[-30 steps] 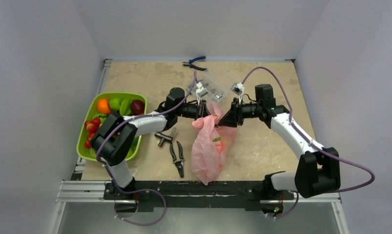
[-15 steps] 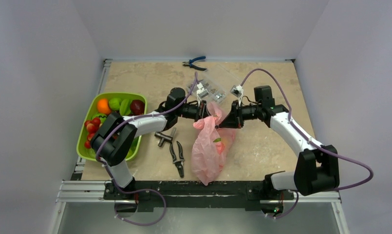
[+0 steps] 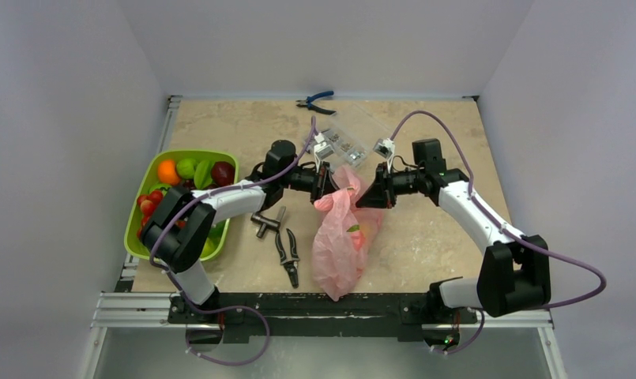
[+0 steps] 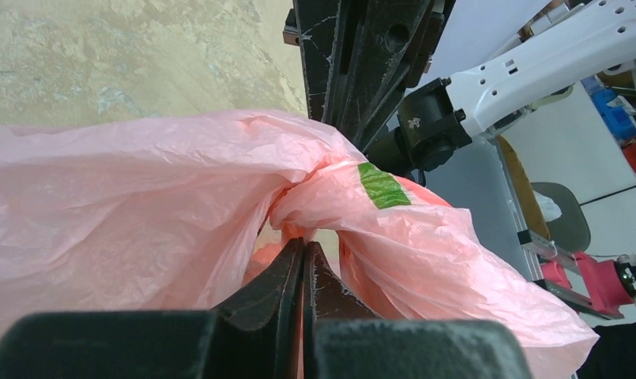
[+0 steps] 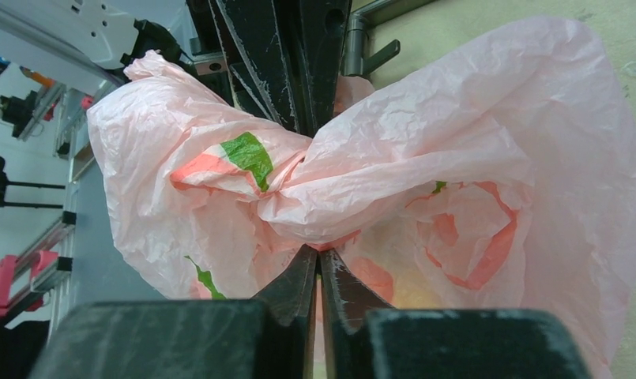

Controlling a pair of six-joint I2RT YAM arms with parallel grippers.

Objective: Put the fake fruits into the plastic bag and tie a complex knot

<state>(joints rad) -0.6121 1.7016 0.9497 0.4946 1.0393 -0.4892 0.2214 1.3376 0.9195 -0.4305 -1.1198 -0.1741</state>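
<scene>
The pink plastic bag [image 3: 340, 251] hangs at mid-table, held up by its top between both grippers. My left gripper [image 3: 325, 184] is shut on a strip of its film [image 4: 302, 246]. My right gripper [image 3: 368, 194], facing it, is shut on another fold [image 5: 318, 254]. Between them the film is bunched into a twisted lump [image 5: 295, 178]; I cannot tell whether it is a tight knot. A red and green shape [image 3: 354, 231] shows through the bag. More fake fruits [image 3: 167, 171] lie in the lime-green tray [image 3: 190, 152] at the left.
Black pliers [image 3: 288, 254] and a black T-shaped tool [image 3: 267, 223] lie just left of the bag. A clear plastic box [image 3: 351, 136] sits behind the grippers. Blue-handled pliers [image 3: 315, 101] rest at the far edge.
The right gripper has closed on the bag's top. The left gripper has barely moved, with the film bunched between the two.
</scene>
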